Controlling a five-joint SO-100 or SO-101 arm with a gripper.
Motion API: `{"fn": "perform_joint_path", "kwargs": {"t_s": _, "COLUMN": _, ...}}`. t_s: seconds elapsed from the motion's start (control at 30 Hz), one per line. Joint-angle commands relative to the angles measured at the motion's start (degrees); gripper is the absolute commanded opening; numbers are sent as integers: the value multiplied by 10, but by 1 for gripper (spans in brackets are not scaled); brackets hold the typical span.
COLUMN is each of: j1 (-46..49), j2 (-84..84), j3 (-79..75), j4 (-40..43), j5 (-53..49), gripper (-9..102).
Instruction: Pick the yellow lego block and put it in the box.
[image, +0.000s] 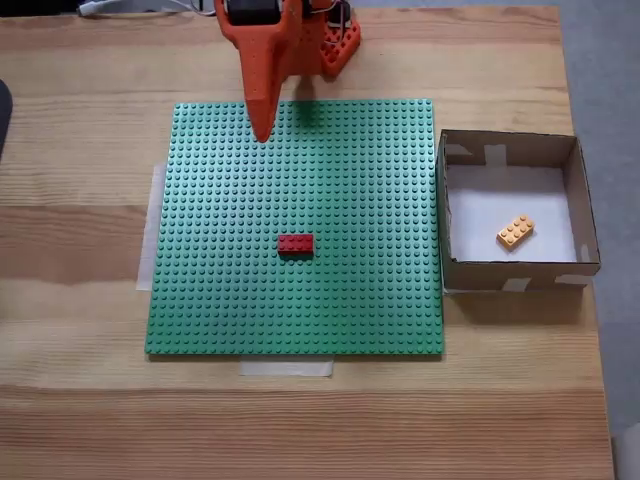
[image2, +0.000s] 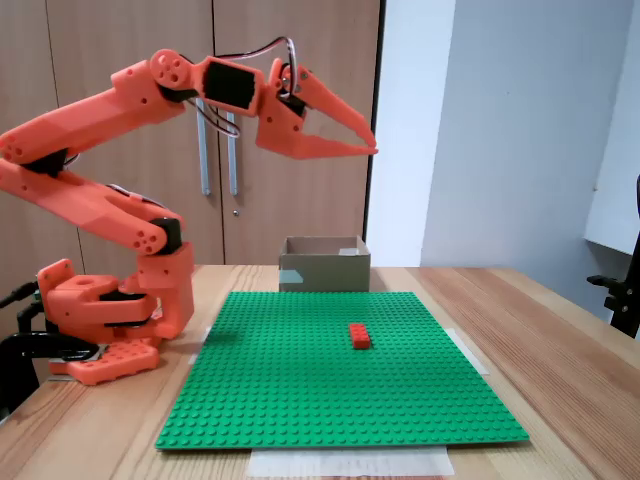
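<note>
Yellow lego block (image: 515, 231) lying flat on the white bottom of the box (image: 510, 147), studs up, turned at a slant, about midway across and toward the near side of the floor in a fixed view from above; not touching any wall. Box sitting on the wooden table (image: 80, 230) just beside the right edge of the green baseplate (image: 230, 200), pale tape pieces on its rim. In a fixed view from the side, box (image2: 324, 264) seen beyond the far edge of the baseplate (image2: 300, 390), block hidden behind its wall. Red brick (image: 295, 243) on the baseplate a bit below centre, well apart from the box; same brick (image2: 359, 336) visible in the side view. Gripper (image2: 372, 149) raised high above the baseplate, pointing roughly level toward the right of the side view, fingers meeting at the tips, nothing between them. From above, gripper (image: 262, 134) tip over the baseplate's far edge, left of centre. Orange arm base (image2: 100, 310) on the table off the baseplate's far side. Tape strips (image: 286, 368) under the baseplate edges.
</note>
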Motion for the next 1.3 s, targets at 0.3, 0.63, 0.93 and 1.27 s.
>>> {"fn": "perform_joint_path", "kwargs": {"t_s": 0.3, "j1": 12, "j2": 91, "j3": 94, "j4": 14, "j5": 8, "gripper": -1}}
{"fn": "perform_joint_path", "kwargs": {"t_s": 0.63, "j1": 13, "j2": 126, "j3": 164, "j4": 32, "j5": 18, "gripper": -1}}
{"fn": "perform_joint_path", "kwargs": {"t_s": 0.93, "j1": 13, "j2": 173, "j3": 253, "j4": 12, "j5": 17, "gripper": -1}}
{"fn": "perform_joint_path", "kwargs": {"t_s": 1.27, "j1": 14, "j2": 204, "j3": 349, "j4": -4, "j5": 14, "gripper": -1}}
